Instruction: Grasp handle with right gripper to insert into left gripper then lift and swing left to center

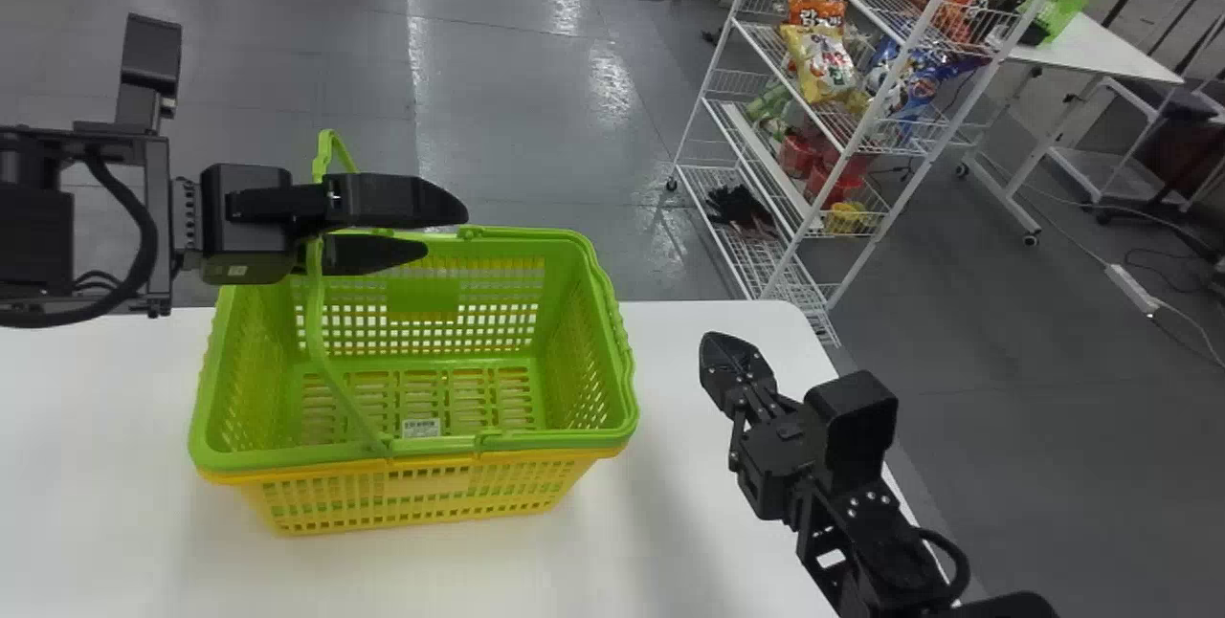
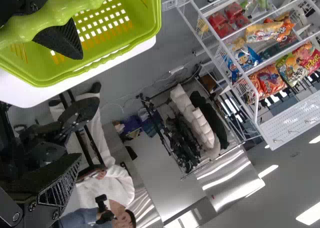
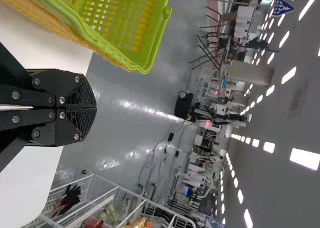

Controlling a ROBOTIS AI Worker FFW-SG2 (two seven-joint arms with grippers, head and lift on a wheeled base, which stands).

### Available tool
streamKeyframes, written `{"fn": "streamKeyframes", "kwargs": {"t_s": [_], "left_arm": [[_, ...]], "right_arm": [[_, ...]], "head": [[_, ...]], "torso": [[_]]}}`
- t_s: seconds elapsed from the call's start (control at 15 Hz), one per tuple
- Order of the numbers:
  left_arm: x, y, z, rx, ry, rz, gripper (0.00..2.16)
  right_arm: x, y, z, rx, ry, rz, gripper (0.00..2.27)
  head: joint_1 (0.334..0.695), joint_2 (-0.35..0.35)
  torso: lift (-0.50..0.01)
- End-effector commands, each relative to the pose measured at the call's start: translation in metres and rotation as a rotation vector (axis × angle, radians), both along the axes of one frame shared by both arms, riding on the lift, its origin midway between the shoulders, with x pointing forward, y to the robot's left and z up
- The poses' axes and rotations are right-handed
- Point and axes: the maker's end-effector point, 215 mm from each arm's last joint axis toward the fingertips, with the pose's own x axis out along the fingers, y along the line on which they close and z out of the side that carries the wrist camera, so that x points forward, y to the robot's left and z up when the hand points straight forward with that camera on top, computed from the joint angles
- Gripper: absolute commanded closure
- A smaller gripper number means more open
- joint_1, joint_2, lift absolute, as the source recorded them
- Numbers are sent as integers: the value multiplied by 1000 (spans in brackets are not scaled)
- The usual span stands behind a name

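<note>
1. Handle (image 1: 314, 312), green, raised: crosses the left end effector (image 1: 446, 232) near the base of its fingers; whether they touch, cannot tell.
2. Left end effector: fingers spread apart, above the basket's left part, pinching nothing.
3. Basket (image 1: 598, 312), green with yellow outer side, upright on the tabletop (image 1: 684, 503), left of the right end effector (image 1: 713, 350).
4. Right end effector: fingers pressed together, well apart from the handle, over the tabletop's right part.
5. Wire rack (image 1: 756, 264), white, holding snack bags (image 1: 825, 63): beyond the tabletop, to the right.
</note>
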Motion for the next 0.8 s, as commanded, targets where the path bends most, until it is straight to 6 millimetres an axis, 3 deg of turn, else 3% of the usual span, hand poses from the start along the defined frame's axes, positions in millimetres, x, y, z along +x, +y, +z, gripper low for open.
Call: {"fn": "streamKeyframes", "kwargs": {"t_s": [0.0,0.2,0.73], "left_arm": [[0,2,-2,-2,5,5,124],[0,4,-2,-4,6,9,124],[-1,8,0,-20,8,10,124]], "right_arm": [[6,8,-9,-42,13,26,2250],[5,16,-24,-109,34,68,2250],[10,30,-26,-185,18,124,2250]], "head": [[695,-312],[695,-298],[695,-279]], "torso": [[-93],[-93],[-93]]}}
